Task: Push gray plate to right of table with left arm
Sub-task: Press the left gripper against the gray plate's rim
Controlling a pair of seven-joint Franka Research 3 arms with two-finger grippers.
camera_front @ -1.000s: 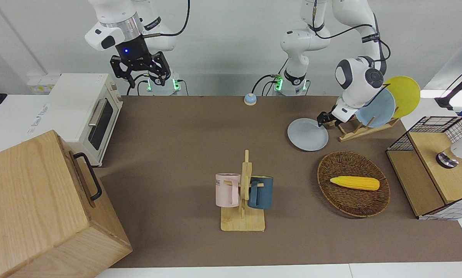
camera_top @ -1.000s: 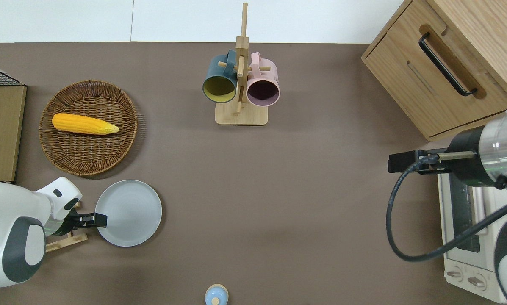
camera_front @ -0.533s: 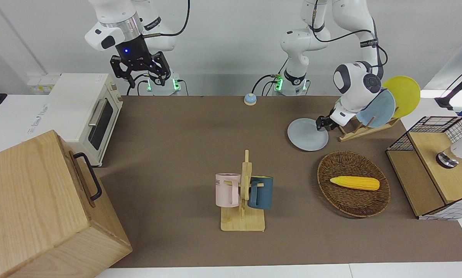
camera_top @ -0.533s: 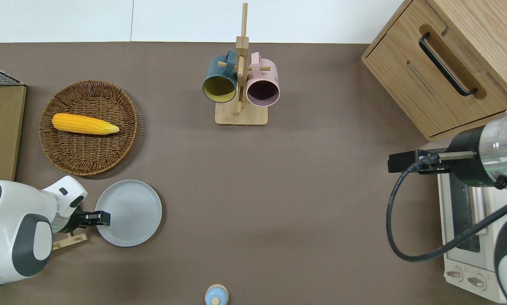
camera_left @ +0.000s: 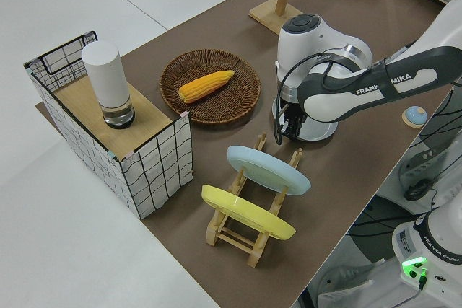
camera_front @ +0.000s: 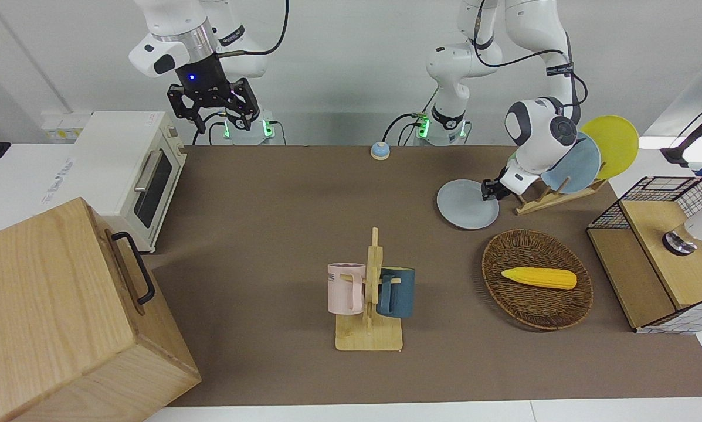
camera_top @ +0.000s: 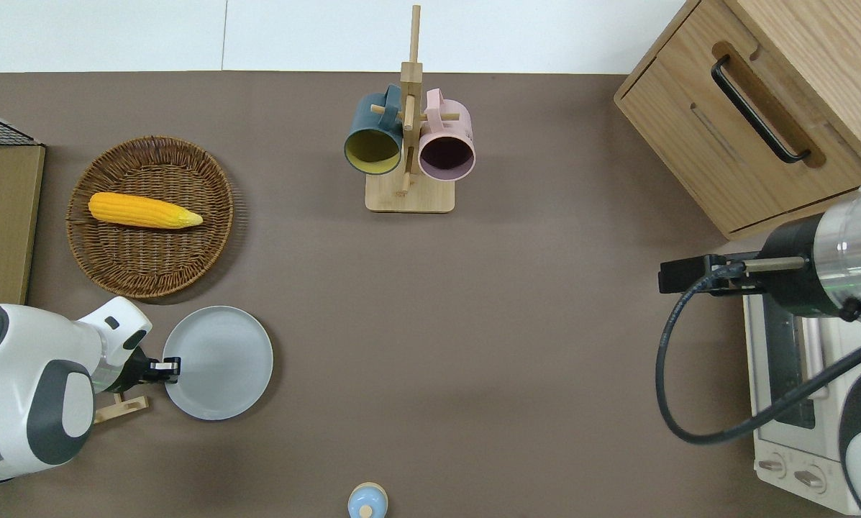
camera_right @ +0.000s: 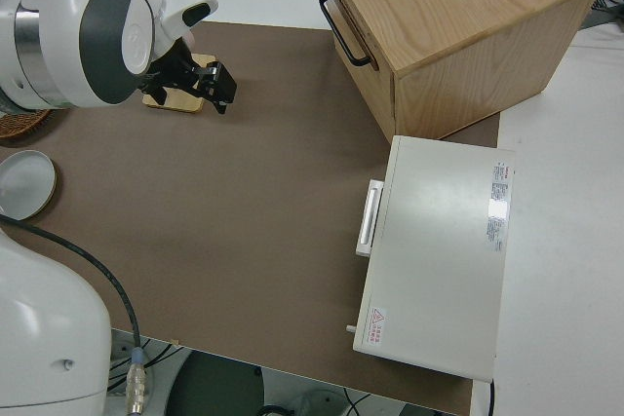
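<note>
Currently the left gripper [camera_top: 170,367] (finger spacing cannot be told) touches the gray plate [camera_top: 218,362] rim at 9 o'clock in the overhead view; the right arm is parked.

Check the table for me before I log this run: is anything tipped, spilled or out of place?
Nothing stands out. The gray plate lies flat with the left gripper at its rim, the corn cob sits in its basket, and both mugs hang on the mug tree.
</note>
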